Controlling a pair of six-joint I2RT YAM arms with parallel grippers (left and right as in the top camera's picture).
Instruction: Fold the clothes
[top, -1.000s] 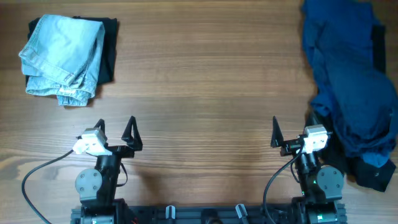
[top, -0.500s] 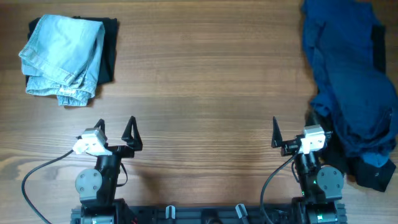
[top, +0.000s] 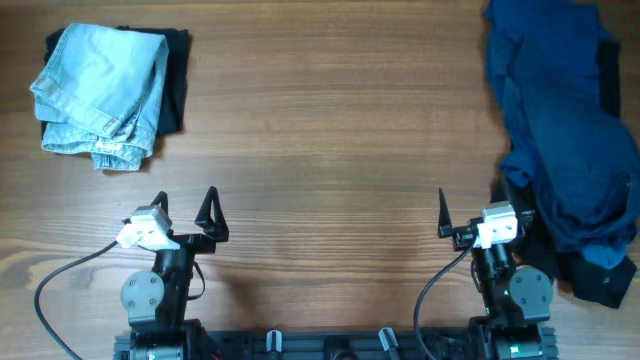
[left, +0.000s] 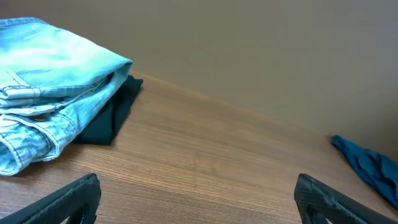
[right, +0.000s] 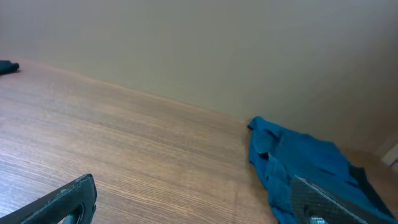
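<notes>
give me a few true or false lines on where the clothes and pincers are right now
1. The light denim jeans lie folded on a dark garment at the table's far left. True.
2. The left pincer is shut on the jeans. False: it is open, empty and well apart from them.
3. The blue clothes pile lies crumpled along the right side of the table. True.
4. The right pincer has lifted a corner of the blue pile. False: it is open with nothing between its fingers.
5. A folded shirt lies in the middle of the table. False: the clothes lie only at the left and right sides.
</notes>
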